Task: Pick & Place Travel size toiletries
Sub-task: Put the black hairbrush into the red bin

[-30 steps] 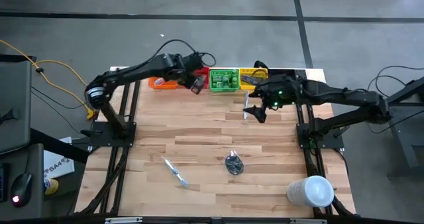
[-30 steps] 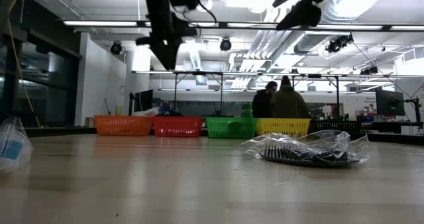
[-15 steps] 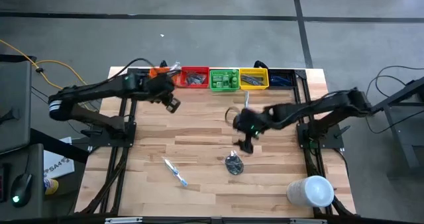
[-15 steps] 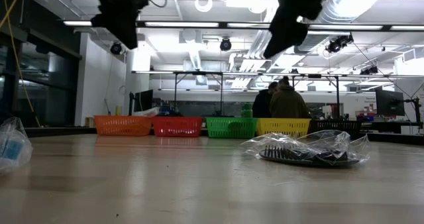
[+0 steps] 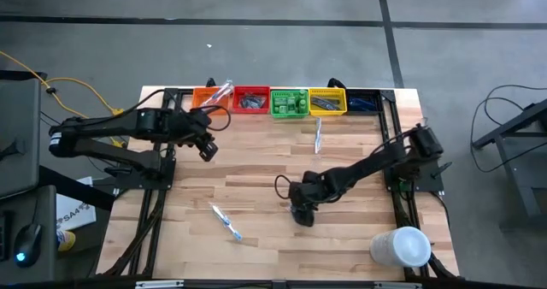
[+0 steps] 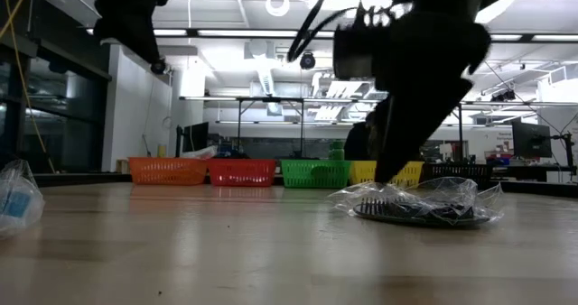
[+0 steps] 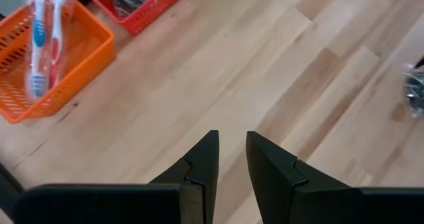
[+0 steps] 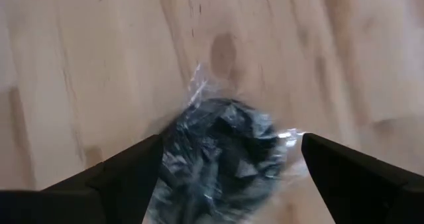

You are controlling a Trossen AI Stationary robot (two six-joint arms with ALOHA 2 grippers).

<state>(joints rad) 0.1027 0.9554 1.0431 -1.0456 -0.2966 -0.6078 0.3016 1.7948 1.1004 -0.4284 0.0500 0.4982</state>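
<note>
The right pincer (image 5: 301, 210) has swung away from the row of bins at the far edge and dropped to the middle of the worktop (image 5: 256, 169). It now sits right over the dark round bundle (image 5: 301, 214) in its crinkly clear wrapper. In the right wrist view the two fingers (image 8: 126, 168) stand spread wide on either side of the bundle (image 8: 215, 151), which lies between them, not yet gripped. In the low view the pincer (image 6: 384, 174) is down at the wrapper's edge, touching or nearly touching it.

The left pincer (image 5: 208, 150) has pulled back from the bins toward its own side of the worktop. Its fingers (image 7: 202, 161) are nearly pressed together, with only a thin gap, and they carry nothing.

A wrapped toothbrush (image 5: 218, 92) stands tilted in the orange bin (image 5: 202, 97). Another toothbrush (image 5: 227, 223) lies loose on the near part of the worktop, well apart from the bundle. A further wrapped item (image 5: 318, 135) lies just in front of the yellow bin (image 5: 327, 102).

So one sorting round looks finished, and the right arm seems set to close on the bundle next. The loose toothbrush and the item by the yellow bin remain to be picked up.
</note>
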